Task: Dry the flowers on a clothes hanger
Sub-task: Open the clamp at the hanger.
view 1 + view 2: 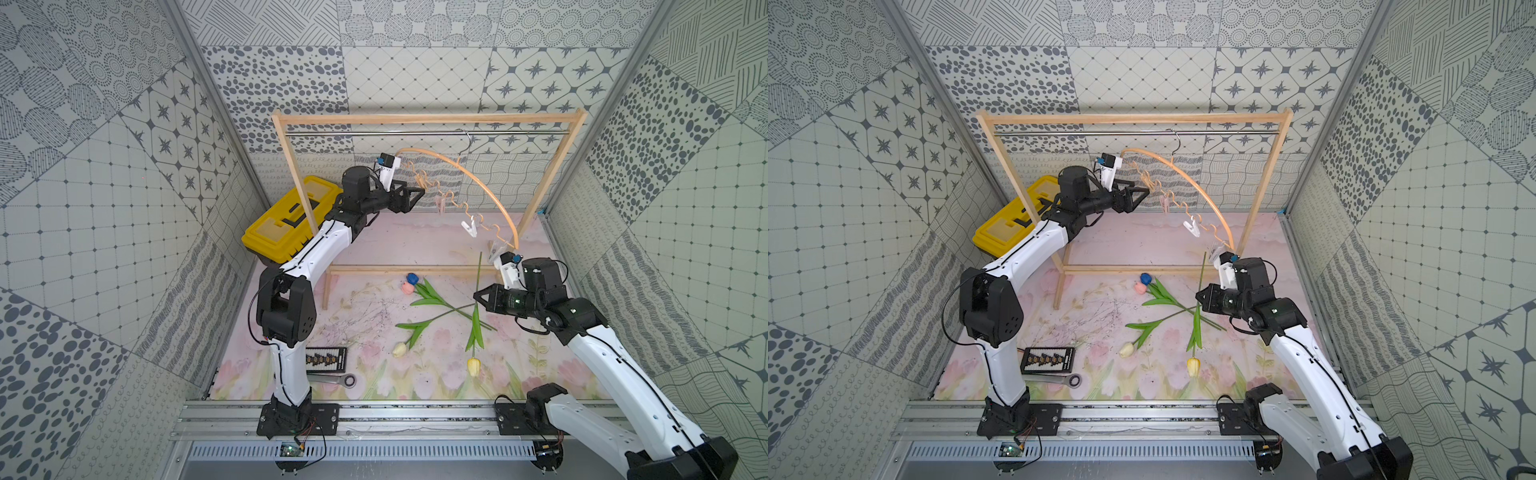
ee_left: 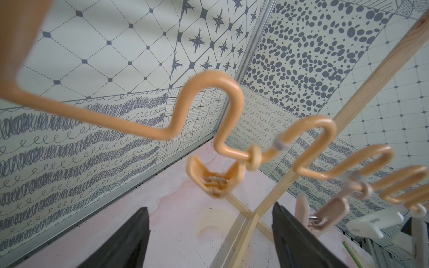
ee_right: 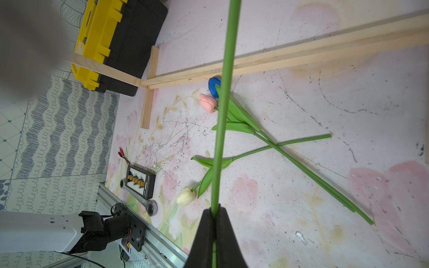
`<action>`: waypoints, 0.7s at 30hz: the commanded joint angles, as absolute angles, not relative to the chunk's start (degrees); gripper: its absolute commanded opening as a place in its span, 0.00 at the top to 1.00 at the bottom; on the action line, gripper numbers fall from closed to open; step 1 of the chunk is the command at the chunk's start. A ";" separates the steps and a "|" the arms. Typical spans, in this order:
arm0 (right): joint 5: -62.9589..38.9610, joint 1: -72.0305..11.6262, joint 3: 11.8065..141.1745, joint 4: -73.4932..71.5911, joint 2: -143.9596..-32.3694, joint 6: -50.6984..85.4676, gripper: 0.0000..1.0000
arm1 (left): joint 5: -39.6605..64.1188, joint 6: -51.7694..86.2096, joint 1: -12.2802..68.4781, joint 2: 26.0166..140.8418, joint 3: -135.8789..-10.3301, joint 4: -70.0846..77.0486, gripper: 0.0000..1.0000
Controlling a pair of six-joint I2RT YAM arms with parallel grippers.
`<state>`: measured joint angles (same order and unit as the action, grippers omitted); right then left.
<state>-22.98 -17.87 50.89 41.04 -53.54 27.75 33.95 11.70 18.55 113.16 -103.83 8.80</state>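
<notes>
Both top views: hanger (image 1: 457, 160) hangs tilted off the rod (image 1: 374, 133). Right claw (image 1: 478, 296) pinches yellow tulip (image 1: 473, 365) mid-stem, head down, stem tip near clear peg (image 1: 496, 252) at hanger's low end. Left claw (image 1: 417, 194) spread, empty, by hanger's high end. Left wrist: wavy bar (image 2: 209, 80), orange peg (image 2: 216, 178) just ahead. Right wrist: stem gripped tight; other tulips (image 3: 241, 127) lie on bench (image 3: 348, 92). Best, I think: left steadies hanger, right slides tip straight into peg.

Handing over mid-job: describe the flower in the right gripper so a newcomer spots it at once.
Find the wooden frame at the back; in front of its right-hand post the right gripper pinches the yellow tulip by its stem, head toward the robot's base. Only its head is yellow: the other tulips, blue, pink and cream, lie on the mat.
</notes>
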 commanded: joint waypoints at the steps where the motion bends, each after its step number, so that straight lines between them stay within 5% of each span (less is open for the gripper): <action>1: -24.02 -17.54 52.13 40.52 -52.25 26.72 1.00 | 34.47 10.79 19.24 112.38 -103.46 13.97 0.20; 4: -24.16 -17.53 51.79 40.75 -51.71 26.81 1.00 | 34.54 10.49 19.57 112.51 -103.80 13.84 0.20; 9: -24.24 -17.49 51.96 41.52 -51.15 26.63 1.00 | 32.71 10.47 19.71 113.67 -104.06 15.58 0.03; 21: -23.35 -17.34 54.08 46.54 -48.40 24.47 1.00 | 36.48 14.28 19.55 119.85 -112.32 15.98 0.03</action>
